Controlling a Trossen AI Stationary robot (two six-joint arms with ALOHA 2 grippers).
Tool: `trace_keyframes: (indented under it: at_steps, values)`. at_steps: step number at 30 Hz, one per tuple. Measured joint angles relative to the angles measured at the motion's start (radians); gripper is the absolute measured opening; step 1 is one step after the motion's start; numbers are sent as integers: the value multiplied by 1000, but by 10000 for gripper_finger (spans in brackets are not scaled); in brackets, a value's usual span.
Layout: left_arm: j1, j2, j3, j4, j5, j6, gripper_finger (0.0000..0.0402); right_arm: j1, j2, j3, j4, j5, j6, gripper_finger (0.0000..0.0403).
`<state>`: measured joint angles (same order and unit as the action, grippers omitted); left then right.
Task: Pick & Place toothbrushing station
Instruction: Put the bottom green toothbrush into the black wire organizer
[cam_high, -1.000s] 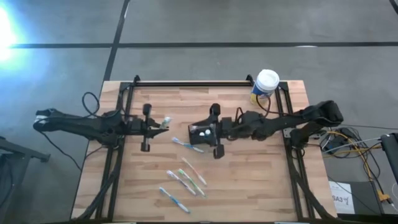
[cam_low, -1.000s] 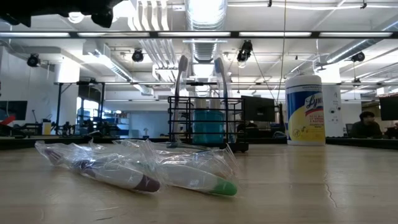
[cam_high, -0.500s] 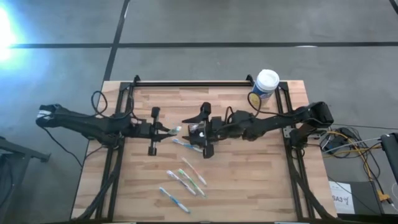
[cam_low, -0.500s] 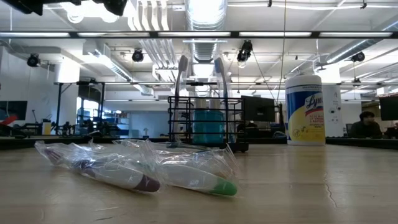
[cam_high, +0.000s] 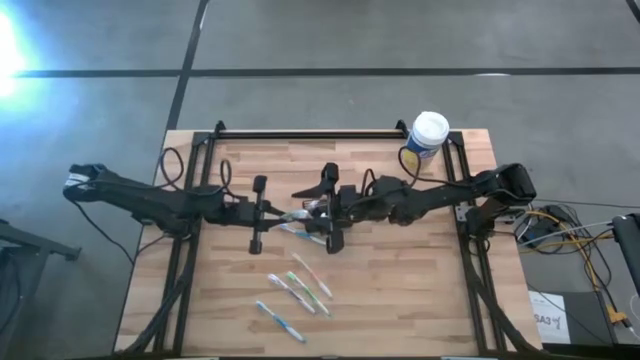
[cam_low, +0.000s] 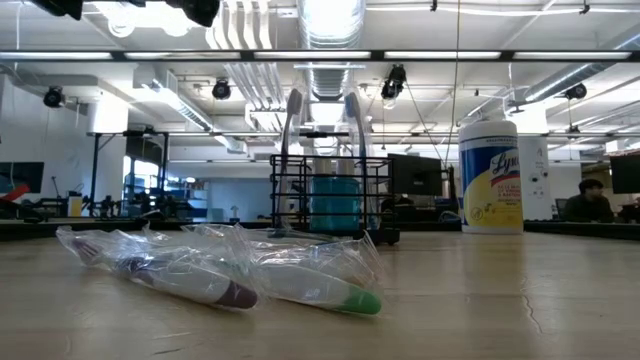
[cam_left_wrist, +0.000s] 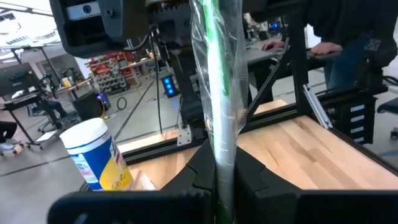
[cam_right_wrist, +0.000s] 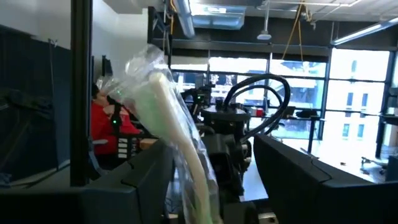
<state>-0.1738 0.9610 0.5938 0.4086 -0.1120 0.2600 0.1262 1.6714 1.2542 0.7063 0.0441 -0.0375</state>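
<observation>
My left gripper is shut on a toothbrush in a clear wrapper, held in the air over the middle of the table. The brush points toward my right gripper. That gripper's fingers stand apart on either side of the brush's free end. The toothbrushing station is a black slotted box that stands on the table, with two grey brushes upright in it. In the high view the right gripper hides most of it. My left gripper pinches the wrapped toothbrush at its handle end between the two fingers. The brush runs on from the fingers and slants up toward the right gripper. It is lifted clear of the table.
A yellow canister with a white cap stands at the far right corner. Several wrapped toothbrushes lie on the near half of the table, and one more lies just below the grippers. A black rail runs along the far edge.
My left gripper has carried the toothbrush toward the table's right, up to the right gripper. My right gripper has come a little toward the table's left. The brush's free end now lies between the right gripper's fingers.
</observation>
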Motion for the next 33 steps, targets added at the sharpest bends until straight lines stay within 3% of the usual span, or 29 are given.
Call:
trace_keyframes:
  at_steps: [7, 16, 29, 33]
  values:
    - [0, -6, 9, 0, -9, 0, 18, 0, 0, -4, 0, 0, 2, 150]
    - [0, -8, 9, -52, -7, -5, 24, 0, 0, -3, -22, -38, -35, 23]
    - [0, -99, 10, -207, -26, -101, 76, 18, -188, -95, -209, -14, -144, 15]
    - [0, -174, 9, -317, -26, -164, 89, 35, -292, -173, -291, 87, -142, 15]
